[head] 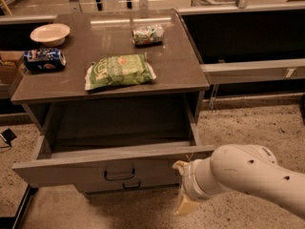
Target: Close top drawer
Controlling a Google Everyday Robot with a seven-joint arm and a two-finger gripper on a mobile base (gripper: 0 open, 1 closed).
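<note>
The top drawer (71, 166) of the grey cabinet stands pulled out, its inside empty, with a small dark wire handle (119, 174) at the centre of its flat front. My gripper (181, 187) is at the right end of the drawer front, at the end of the white arm (248, 175) that comes in from the lower right. It is open and holds nothing. Its upper beige fingertip (179, 165) is against the drawer front near the right corner, and the lower fingertip (186, 206) hangs below the drawer.
On the cabinet top (176, 66) lie a green chip bag (119, 70), a small green-white can (147, 34), a blue soda can (44, 59) on its side and a white bowl (49, 33). A lower drawer's handle (125, 185) shows under the top drawer. A dark counter (248, 68) adjoins on the right.
</note>
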